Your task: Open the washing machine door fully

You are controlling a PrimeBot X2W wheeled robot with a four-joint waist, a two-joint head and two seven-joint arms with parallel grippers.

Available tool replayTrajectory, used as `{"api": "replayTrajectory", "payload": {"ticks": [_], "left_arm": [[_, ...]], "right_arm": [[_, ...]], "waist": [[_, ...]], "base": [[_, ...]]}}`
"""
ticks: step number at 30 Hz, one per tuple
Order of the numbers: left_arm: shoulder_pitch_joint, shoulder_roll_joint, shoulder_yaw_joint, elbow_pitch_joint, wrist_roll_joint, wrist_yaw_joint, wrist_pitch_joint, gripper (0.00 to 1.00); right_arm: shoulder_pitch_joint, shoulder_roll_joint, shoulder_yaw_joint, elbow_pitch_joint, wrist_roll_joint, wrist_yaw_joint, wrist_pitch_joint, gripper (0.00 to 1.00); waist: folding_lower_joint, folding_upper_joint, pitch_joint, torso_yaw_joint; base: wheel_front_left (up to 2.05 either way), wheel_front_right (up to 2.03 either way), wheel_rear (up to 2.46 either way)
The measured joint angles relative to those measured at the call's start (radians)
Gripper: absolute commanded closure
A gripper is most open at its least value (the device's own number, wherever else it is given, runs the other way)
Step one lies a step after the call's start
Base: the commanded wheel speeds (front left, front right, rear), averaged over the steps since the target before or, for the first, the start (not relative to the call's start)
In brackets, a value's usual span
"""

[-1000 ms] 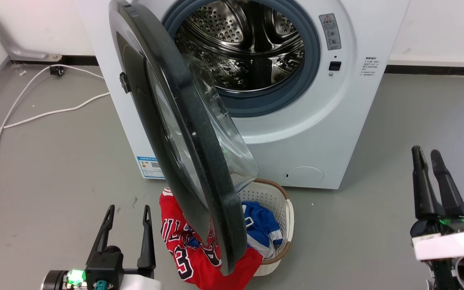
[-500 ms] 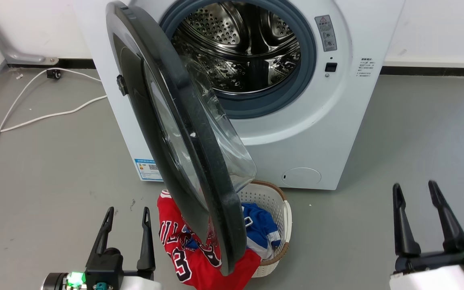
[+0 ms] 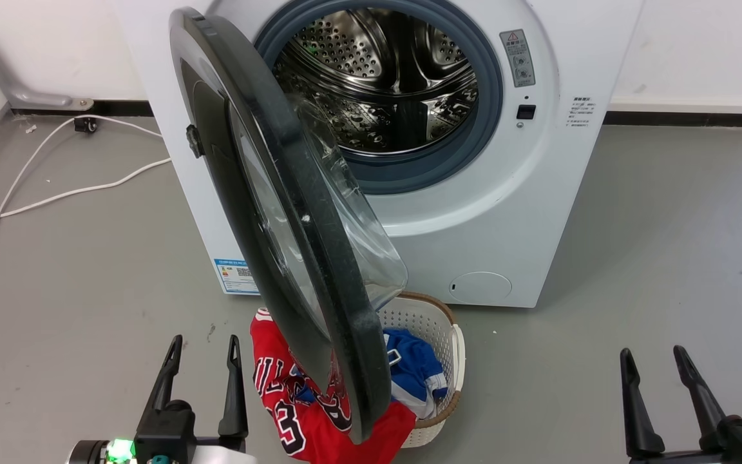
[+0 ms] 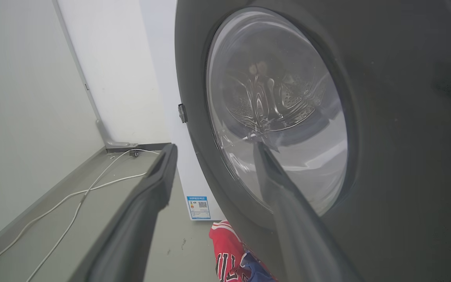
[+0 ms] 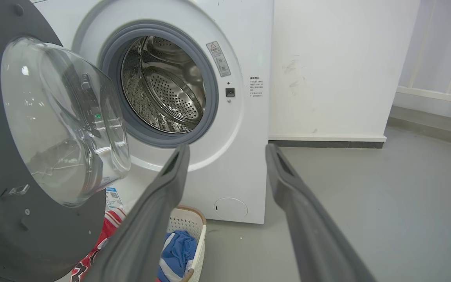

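My right gripper [image 3: 652,353] has dropped back from the big white washing machine [image 3: 506,212], jaws now spread, empty; my left gripper [image 3: 206,339] waits open. The round glossy black door [image 3: 310,225] with its glass bowl juts from the machine's front, unmoved, so I judge it only part-open

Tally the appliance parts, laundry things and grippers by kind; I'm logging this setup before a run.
washing machine: 1
washing machine door: 1
laundry basket: 1
garments: 2 (red jersey, blue top)
grippers: 2 (left gripper, right gripper)
Total: 7
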Motion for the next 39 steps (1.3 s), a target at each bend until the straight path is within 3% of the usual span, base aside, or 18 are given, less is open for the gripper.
{"api": "replayTrajectory", "payload": {"ticks": [30, 31, 32, 39], "left_arm": [[0.006, -0.009, 0.021, 0.010, -0.003, -0.004, 0.000, 0.00], [0.006, -0.009, 0.021, 0.013, -0.005, -0.004, 0.000, 0.45], [0.006, -0.009, 0.020, 0.021, -0.008, -0.009, 0.000, 1.00], [0.005, -0.012, 0.047, 0.020, -0.020, -0.015, 0.000, 1.00]], "right_arm": [[-0.001, 0.000, 0.015, 0.018, 0.028, 0.000, 0.000, 0.00], [-0.001, 0.000, 0.016, 0.018, 0.028, 0.000, 0.000, 0.00], [-0.001, 0.000, 0.016, 0.019, 0.028, 0.000, 0.000, 0.00], [-0.002, 0.000, 0.018, 0.022, 0.030, 0.000, 0.000, 0.00]], "waist": [[0.0001, 0.0000, -0.009, 0.002], [0.0001, 0.0000, -0.009, 0.002], [0.0001, 0.0000, -0.009, 0.002], [0.0001, 0.0000, -0.009, 0.001]], "base": [[0.00, 0.00, 0.00], [0.00, 0.00, 0.00], [0.00, 0.00, 0.00], [0.00, 0.00, 0.00]]}}
